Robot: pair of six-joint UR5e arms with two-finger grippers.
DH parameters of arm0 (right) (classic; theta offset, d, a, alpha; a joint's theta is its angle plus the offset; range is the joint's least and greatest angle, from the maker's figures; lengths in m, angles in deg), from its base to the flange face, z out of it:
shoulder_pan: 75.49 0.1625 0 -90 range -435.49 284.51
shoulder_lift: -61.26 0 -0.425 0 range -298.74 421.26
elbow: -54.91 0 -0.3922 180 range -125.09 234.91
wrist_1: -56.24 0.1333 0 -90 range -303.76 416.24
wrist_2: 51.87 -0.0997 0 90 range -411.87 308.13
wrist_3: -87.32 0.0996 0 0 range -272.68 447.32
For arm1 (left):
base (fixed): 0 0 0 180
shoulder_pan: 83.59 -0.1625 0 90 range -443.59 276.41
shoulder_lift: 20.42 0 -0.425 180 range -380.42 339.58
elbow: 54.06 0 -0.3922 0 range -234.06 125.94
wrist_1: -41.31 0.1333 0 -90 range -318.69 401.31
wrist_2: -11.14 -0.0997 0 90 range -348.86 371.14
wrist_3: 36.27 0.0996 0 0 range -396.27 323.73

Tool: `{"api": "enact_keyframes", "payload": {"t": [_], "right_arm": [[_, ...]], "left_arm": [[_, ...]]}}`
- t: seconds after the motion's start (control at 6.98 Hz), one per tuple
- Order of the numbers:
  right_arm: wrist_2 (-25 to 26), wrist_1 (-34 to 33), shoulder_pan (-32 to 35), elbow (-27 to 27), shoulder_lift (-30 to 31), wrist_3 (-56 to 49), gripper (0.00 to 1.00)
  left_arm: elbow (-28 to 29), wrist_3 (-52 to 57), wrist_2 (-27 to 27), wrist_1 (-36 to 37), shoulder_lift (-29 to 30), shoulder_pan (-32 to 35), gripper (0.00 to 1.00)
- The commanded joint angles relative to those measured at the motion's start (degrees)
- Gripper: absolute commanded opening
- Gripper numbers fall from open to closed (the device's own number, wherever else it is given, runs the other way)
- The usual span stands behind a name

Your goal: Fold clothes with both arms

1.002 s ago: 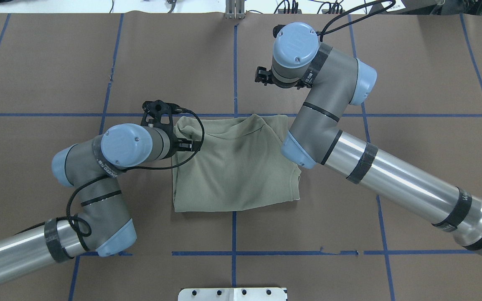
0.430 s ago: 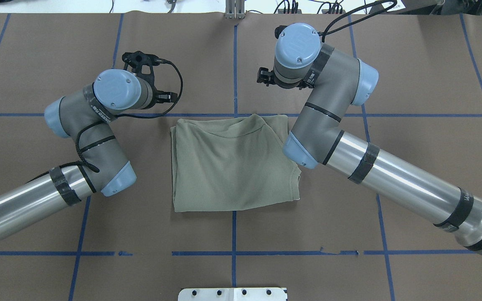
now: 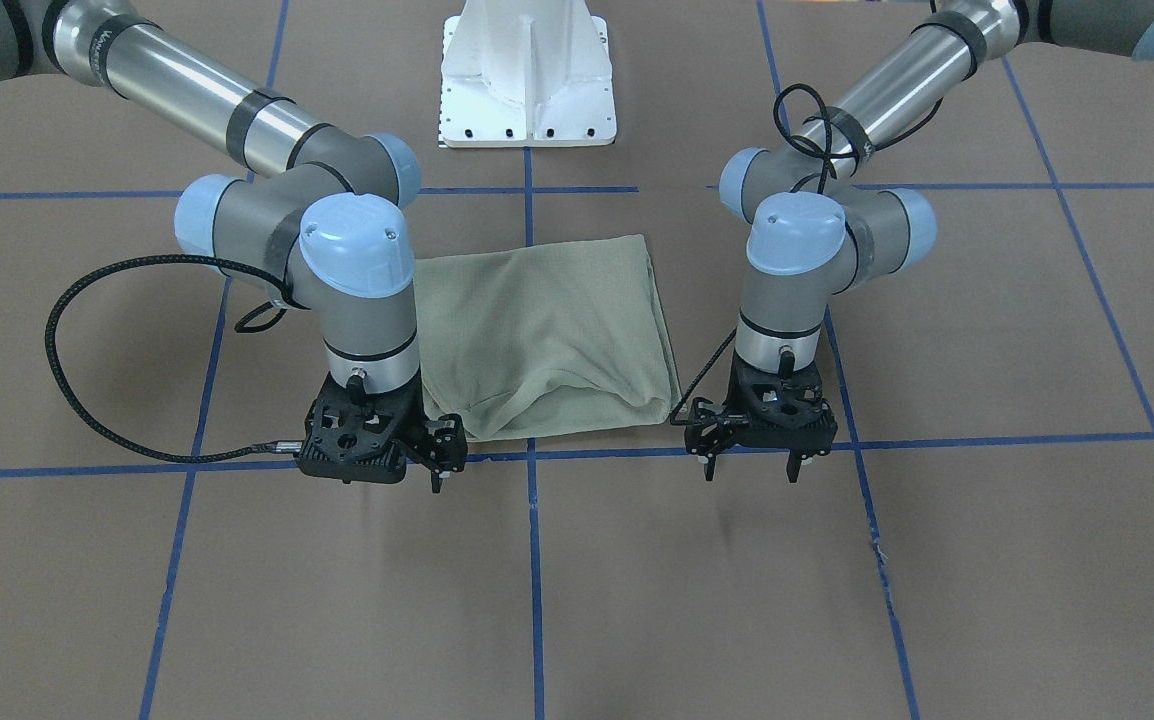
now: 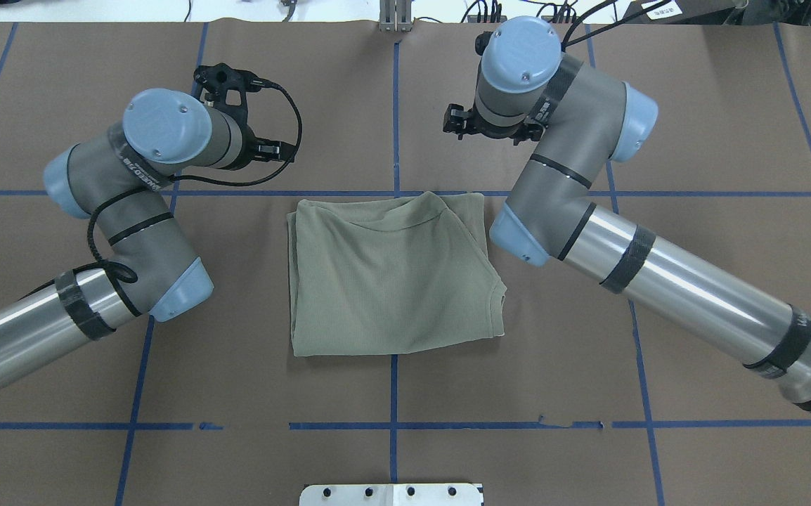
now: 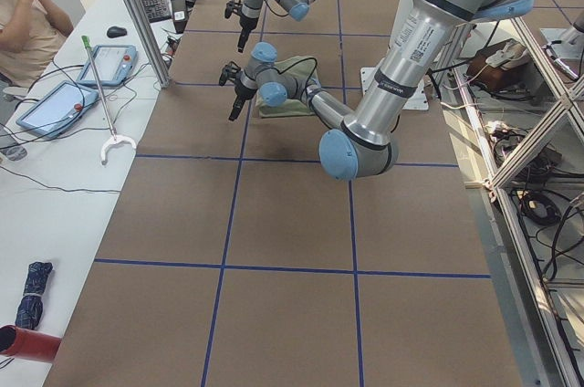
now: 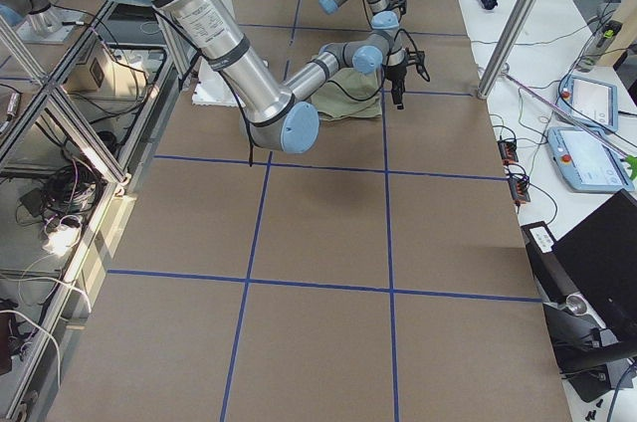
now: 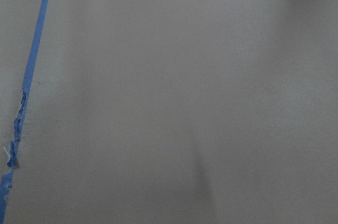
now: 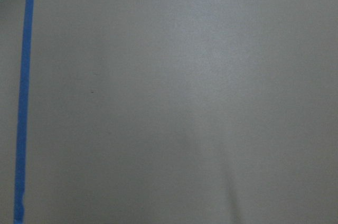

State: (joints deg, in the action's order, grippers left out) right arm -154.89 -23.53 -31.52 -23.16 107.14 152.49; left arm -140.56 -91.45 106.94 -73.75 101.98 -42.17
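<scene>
The folded sage-green shirt [image 4: 391, 281] lies flat on the table [image 4: 693, 105], its collar edge [image 4: 405, 211] farthest from the robot; just beyond that edge, one off each corner, hover the left gripper [image 3: 751, 468], fingers spread, and the right gripper [image 3: 445, 462], its fingers spread too.

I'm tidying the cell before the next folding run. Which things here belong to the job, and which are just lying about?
Job: green shirt, left claw, right claw, taped brown table.

Lying about: on the side bench a keyboard, blue tablet, grabber stick and red tube.
</scene>
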Motion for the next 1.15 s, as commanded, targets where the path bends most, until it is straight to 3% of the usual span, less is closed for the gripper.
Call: {"api": "enact_keyframes", "payload": {"t": [0.0, 0.29, 0.57, 0.72, 1.0], "right_arm": [[-7.43, -1.43, 7.58, -7.85, 9.78, -15.58, 1.00], [-17.52, -6.96, 20.13, -10.26, 17.01, -38.24, 1.00], [-27.71, -6.36, 33.66, -10.35, 29.20, -56.05, 1.00], [-30.72, -5.23, 38.95, -10.70, 36.57, -56.90, 1.00], [-32.50, 6.58, 43.46, -10.80, 52.65, -63.82, 1.00]], "left_arm": [[-14.41, 10.18, 4.13, 11.00, -4.18, 2.50, 1.00], [-24.64, 24.59, 14.44, 17.92, -12.49, 11.78, 1.00], [-25.65, 47.06, 27.46, 17.94, -22.68, 29.07, 1.00], [-25.30, 55.71, 29.95, 17.94, -27.95, 35.42, 1.00], [-22.86, 56.67, 33.56, 18.20, -36.49, 41.26, 1.00]]}}
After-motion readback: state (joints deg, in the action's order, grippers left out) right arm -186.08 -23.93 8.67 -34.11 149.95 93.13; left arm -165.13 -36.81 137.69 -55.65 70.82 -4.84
